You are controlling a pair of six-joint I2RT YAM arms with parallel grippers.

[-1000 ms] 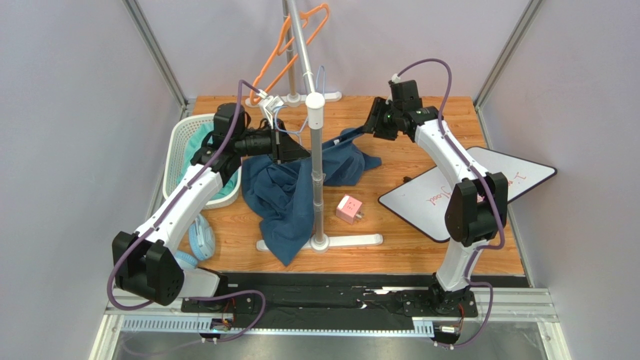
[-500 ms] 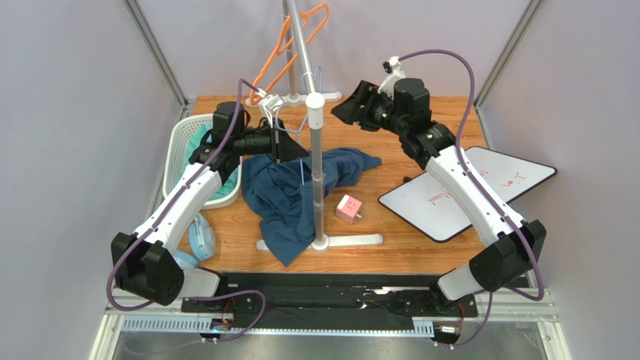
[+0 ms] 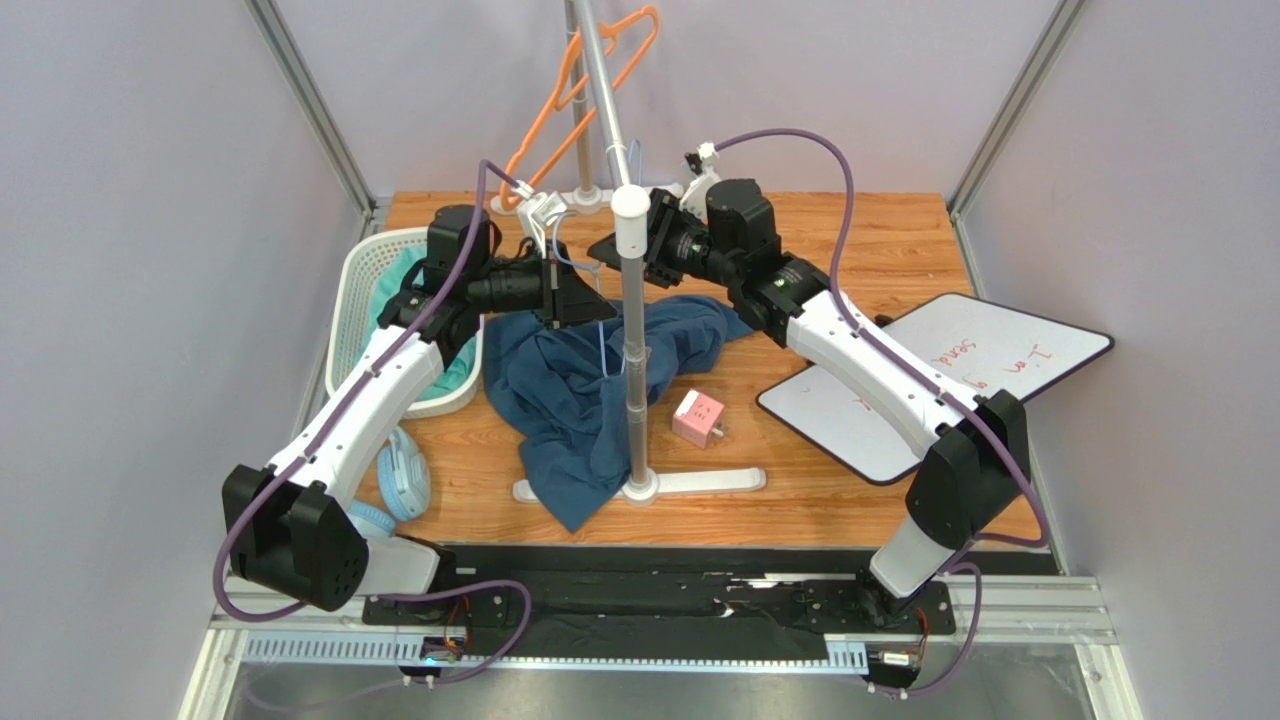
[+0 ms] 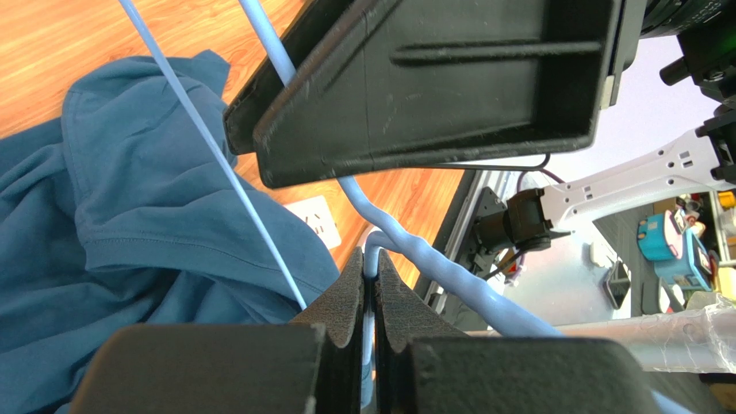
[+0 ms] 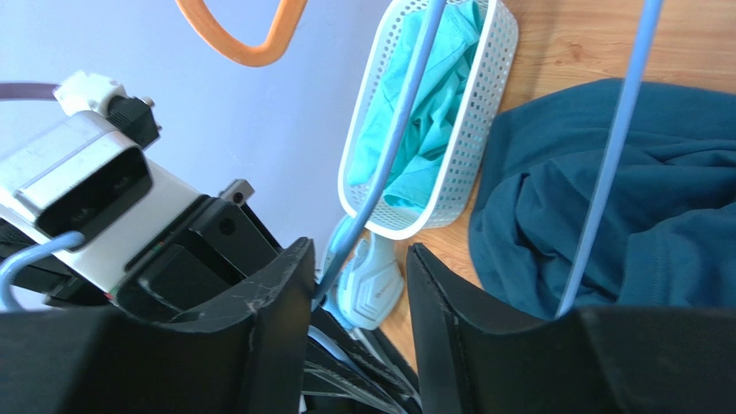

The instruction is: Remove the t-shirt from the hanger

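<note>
The dark blue t-shirt (image 3: 571,383) lies crumpled on the wooden table around the rack pole, off the light blue wire hanger (image 3: 604,342). My left gripper (image 3: 591,306) is shut on the hanger's wire just below the hook and holds it above the shirt (image 4: 130,216). My right gripper (image 3: 613,249) is open, just beyond the left one by the pole. In the right wrist view one hanger wire (image 5: 393,147) runs down between my open right gripper's (image 5: 358,259) fingers, and the shirt (image 5: 631,198) lies below. The right finger (image 4: 432,86) fills the top of the left wrist view.
The metal rack pole (image 3: 634,300) stands mid-table on its white base (image 3: 706,482), with an orange hanger (image 3: 579,90) on top. A white basket (image 3: 361,285) of teal cloth sits at left. A pink cube (image 3: 697,417), a whiteboard (image 3: 932,375) and light blue headphones (image 3: 403,477) lie around.
My right gripper let go of the shirt's sleeve, rose and swung left to the hanger beside my left gripper. The sleeve dropped onto the table. The left arm stayed put.
</note>
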